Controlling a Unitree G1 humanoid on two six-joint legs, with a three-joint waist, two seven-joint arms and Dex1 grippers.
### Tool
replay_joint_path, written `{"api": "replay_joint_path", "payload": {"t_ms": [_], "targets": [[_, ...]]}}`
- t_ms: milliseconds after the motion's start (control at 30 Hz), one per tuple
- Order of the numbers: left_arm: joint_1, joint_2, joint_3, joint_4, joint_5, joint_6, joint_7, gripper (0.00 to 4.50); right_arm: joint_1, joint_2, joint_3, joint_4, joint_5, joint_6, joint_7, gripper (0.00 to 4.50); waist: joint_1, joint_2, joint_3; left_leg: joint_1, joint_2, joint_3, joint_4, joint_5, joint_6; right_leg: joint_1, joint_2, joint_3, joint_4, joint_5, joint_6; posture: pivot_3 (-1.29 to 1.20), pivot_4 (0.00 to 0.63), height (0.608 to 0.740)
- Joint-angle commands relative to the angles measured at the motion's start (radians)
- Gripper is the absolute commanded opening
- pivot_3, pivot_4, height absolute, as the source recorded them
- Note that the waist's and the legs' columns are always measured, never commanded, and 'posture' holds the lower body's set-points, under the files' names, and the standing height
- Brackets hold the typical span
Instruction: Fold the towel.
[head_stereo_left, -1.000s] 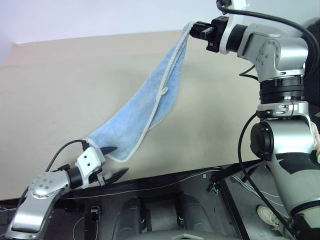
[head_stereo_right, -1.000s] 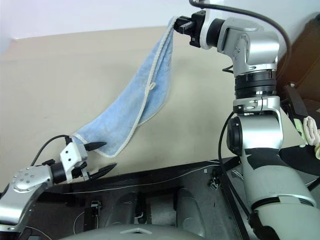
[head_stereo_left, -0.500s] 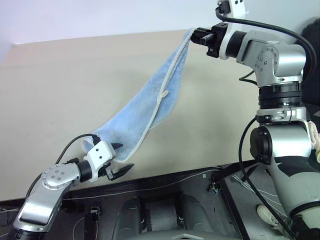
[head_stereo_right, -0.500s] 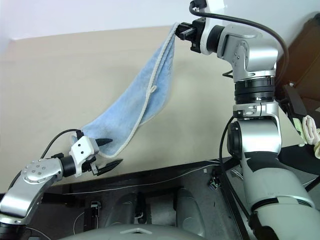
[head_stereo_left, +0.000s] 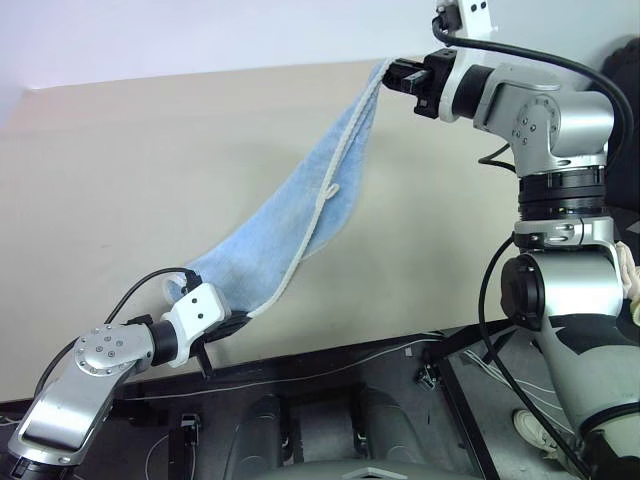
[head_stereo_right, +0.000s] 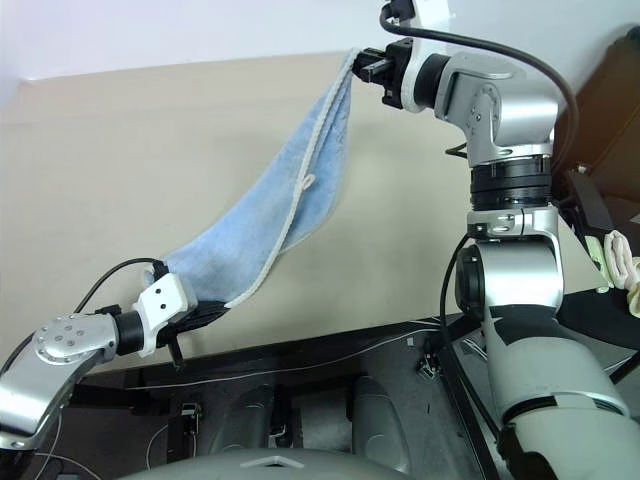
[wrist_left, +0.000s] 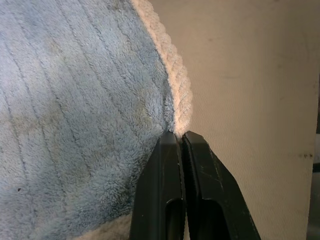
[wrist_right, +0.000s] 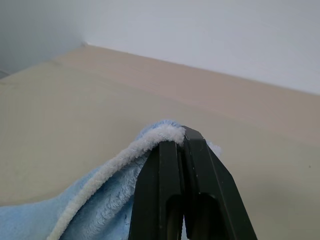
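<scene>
From the head, the blue towel hangs stretched in the air above the tan surface, running from the far right down to the near left. The right tool is clenched on its upper corner; the left tool is clenched on its lower corner. In the left wrist view the left tool's fingers pinch the white corded edge. In the right wrist view the right tool's fingers grip the towel's white hem.
</scene>
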Motion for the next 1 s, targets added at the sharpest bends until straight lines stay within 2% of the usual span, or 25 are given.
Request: {"api": "replay_joint_path", "payload": {"t_ms": [33, 100, 200, 333, 433, 500, 567, 700, 800, 1000], "targets": [[-0.033, -0.037, 0.07, 0.033, -0.052, 0.036, 0.038, 0.05, -0.017, -0.018, -0.013, -0.041, 0.011, -0.007, -0.006, 0.0, 0.001, 0.0, 0.0, 0.0, 0.0, 0.0, 0.0, 0.0, 0.0, 0.0, 0.0, 0.0, 0.0, 0.0, 0.0, 0.0, 0.15, 0.74], [-0.075, -0.066, 0.144, 0.035, -0.151, 0.068, 0.032, 0.05, -0.015, -0.022, -0.008, -0.039, 0.005, -0.018, -0.005, 0.0, 0.001, 0.0, 0.0, 0.0, 0.0, 0.0, 0.001, 0.0, 0.0, 0.0, 0.0, 0.0, 0.001, 0.0, 0.0, 0.0, 0.15, 0.74], [-0.124, -0.059, 0.254, 0.049, -0.277, 0.106, -0.015, 0.05, -0.017, -0.028, -0.01, -0.032, 0.003, -0.026, -0.007, 0.0, 0.001, 0.0, 0.0, -0.001, 0.0, -0.001, 0.001, 0.0, 0.0, 0.0, 0.001, 0.0, 0.001, 0.0, 0.001, 0.0, 0.15, 0.74], [-0.133, -0.051, 0.278, 0.05, -0.313, 0.126, -0.025, 0.05, -0.018, -0.03, -0.01, -0.031, 0.003, -0.027, -0.007, 0.0, 0.001, 0.0, 0.0, -0.001, -0.001, 0.0, 0.001, 0.0, 0.0, 0.0, 0.0, 0.0, 0.0, 0.002, 0.003, 0.0, 0.15, 0.74], [-0.432, 0.024, 0.412, 0.351, -0.388, 0.107, -0.035, 0.05, -0.055, -0.055, -0.018, 0.065, -0.026, -0.104, -0.018, 0.0, 0.012, -0.004, 0.003, -0.001, -0.002, 0.002, 0.002, 0.001, 0.0, 0.001, 0.001, -0.002, 0.001, 0.002, 0.003, 0.0, 0.15, 0.74], [-0.557, 0.069, 0.406, 0.53, -0.341, 0.046, -0.045, 0.05, -0.079, -0.061, -0.019, 0.111, -0.031, -0.137, -0.015, 0.0, 0.01, -0.005, 0.004, -0.002, 0.0, -0.003, 0.005, 0.002, -0.003, 0.001, 0.005, -0.005, 0.002, 0.001, 0.001, 0.0, 0.15, 0.74], [-0.72, 0.104, 0.361, 0.778, -0.22, -0.085, 0.016, 0.05, -0.113, -0.066, -0.022, 0.174, -0.044, -0.179, -0.026, 0.0, 0.004, -0.003, 0.004, -0.001, -0.001, -0.002, 0.004, 0.002, -0.003, 0.002, 0.004, -0.004, 0.001, 0.001, 0.001, 0.0, 0.15, 0.74], [-0.972, 0.114, 0.313, 1.117, -0.124, -0.278, 0.012, 0.05, -0.16, -0.075, -0.02, 0.288, -0.074, -0.245, -0.048, 0.0, -0.001, -0.003, 0.004, 0.0, -0.002, 0.003, 0.002, 0.002, -0.002, 0.002, 0.003, -0.002, 0.001, 0.003, 0.006, 0.0, 0.15, 0.74], [-1.081, 0.104, 0.3, 1.239, -0.129, -0.317, -0.054, 0.05, -0.167, -0.075, -0.02, 0.307, -0.076, -0.253, -0.043, 0.0, 0.002, -0.003, 0.005, -0.002, -0.001, 0.003, 0.0, 0.002, -0.002, 0.0, 0.004, -0.002, 0.0, 0.003, 0.008, 0.0, 0.15, 0.74], [-1.175, 0.082, 0.244, 1.394, -0.065, -0.431, -0.11, 0.05, -0.148, -0.08, -0.01, 0.294, -0.091, -0.271, -0.037, 0.0, 0.002, -0.003, 0.005, -0.017, -0.001, 0.005, 0.002, 0.003, -0.005, -0.015, 0.004, -0.001, 0.002, 0.004, 0.01, 0.0, 0.15, 0.74]]}}
